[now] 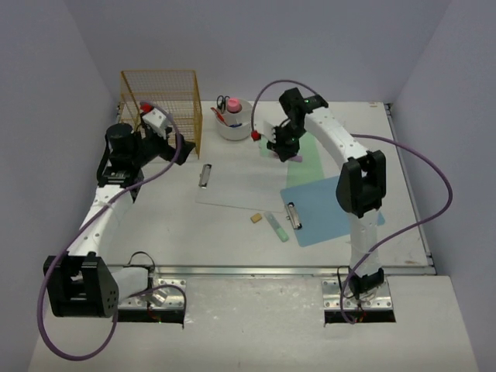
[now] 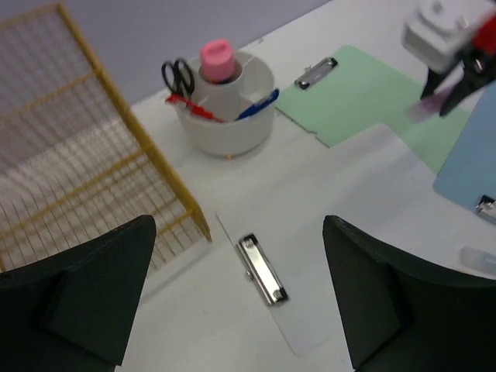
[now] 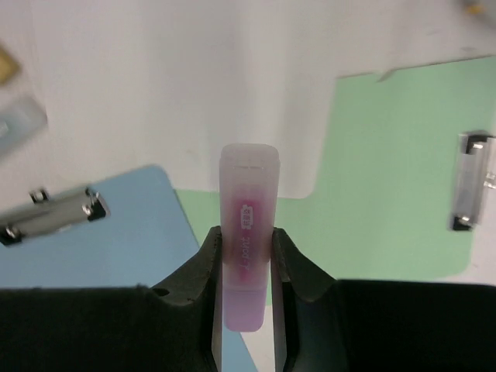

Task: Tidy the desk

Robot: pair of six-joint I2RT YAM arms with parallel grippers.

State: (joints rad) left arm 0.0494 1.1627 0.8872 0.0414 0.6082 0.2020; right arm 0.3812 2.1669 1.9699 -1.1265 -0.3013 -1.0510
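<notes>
The desk [image 1: 155,225] is a white tabletop. My right gripper [image 3: 246,256] is shut on a translucent pink tube [image 3: 248,209], held above the green clipboard [image 3: 387,170] and the blue clipboard [image 3: 116,240]. From above, the right gripper [image 1: 284,149] hangs just right of the white cup [image 1: 232,120]. My left gripper [image 2: 239,232] is open and holds nothing. It hovers over the metal clip [image 2: 262,269] of a clear clipboard [image 1: 232,190], beside the yellow wire basket [image 1: 161,105].
The white cup [image 2: 225,116] holds scissors, pens and a pink-capped item. A small tan eraser [image 1: 256,218] and a pale green tube [image 1: 277,226] lie near the blue clipboard [image 1: 329,209]. Lavender walls enclose the desk; a metal rail runs along its front.
</notes>
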